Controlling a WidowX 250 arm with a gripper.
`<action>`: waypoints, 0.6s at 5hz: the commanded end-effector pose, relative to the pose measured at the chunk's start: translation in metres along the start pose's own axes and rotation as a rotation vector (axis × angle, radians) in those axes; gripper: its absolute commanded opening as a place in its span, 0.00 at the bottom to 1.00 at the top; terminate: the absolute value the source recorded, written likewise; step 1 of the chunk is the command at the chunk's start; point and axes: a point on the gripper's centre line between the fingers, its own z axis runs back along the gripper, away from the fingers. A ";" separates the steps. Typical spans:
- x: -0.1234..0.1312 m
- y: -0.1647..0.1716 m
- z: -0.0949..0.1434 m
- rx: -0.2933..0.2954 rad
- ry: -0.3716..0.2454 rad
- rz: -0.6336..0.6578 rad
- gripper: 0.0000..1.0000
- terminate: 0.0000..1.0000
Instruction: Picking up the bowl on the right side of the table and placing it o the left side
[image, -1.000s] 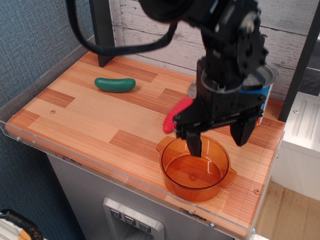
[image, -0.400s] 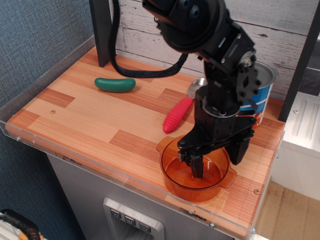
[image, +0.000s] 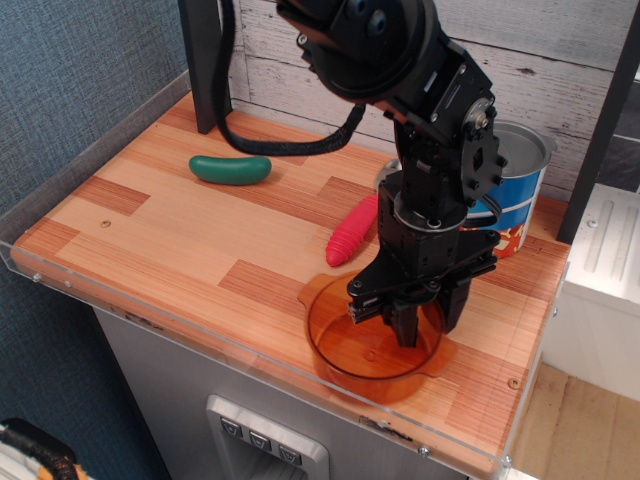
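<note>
A black robot arm (image: 400, 70) reaches down from the upper middle of the view, with a thick black cable (image: 290, 140) looping off its left side. Its tool (image: 422, 322) sits low at the translucent orange plastic bowl (image: 365, 345), a pot-shaped vessel with straight sides and small flat rim handles. One dark finger (image: 405, 325) dips inside the bowl near its right wall, and the other finger (image: 452, 305) stands outside that wall, so the rim lies between them. The fingers stand close on either side of the wall and appear clenched on it, though actual contact is hard to confirm through the tinted plastic.

The bowl is at the front right part of the counter (image: 170, 240), a rectangular top of light and reddish-brown wood-grain planks with clear acrylic edging (image: 150, 325) over a grey metal base (image: 200, 410). The bowl's front wall comes close to the acrylic edge. Whether its bottom rests flat on the planks or is slightly raised cannot be told.

Just behind the bowl, on its left, a spoon with a ribbed red handle lies diagonally on the wood, partly hidden by the arm. A blue tin can (image: 515, 190) with a silver top stands at the right rear, behind the arm. A smooth green cucumber-shaped toy (image: 230, 169) lies well apart on the left rear of the counter, near a dark upright post (image: 203, 60). A whitewashed plank wall (image: 560, 40) forms the backdrop.
</note>
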 end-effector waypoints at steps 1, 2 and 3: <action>0.017 -0.004 0.030 -0.034 -0.039 -0.039 0.00 0.00; 0.027 0.003 0.050 0.055 -0.023 -0.125 0.00 0.00; 0.045 0.020 0.063 0.133 -0.013 -0.140 0.00 0.00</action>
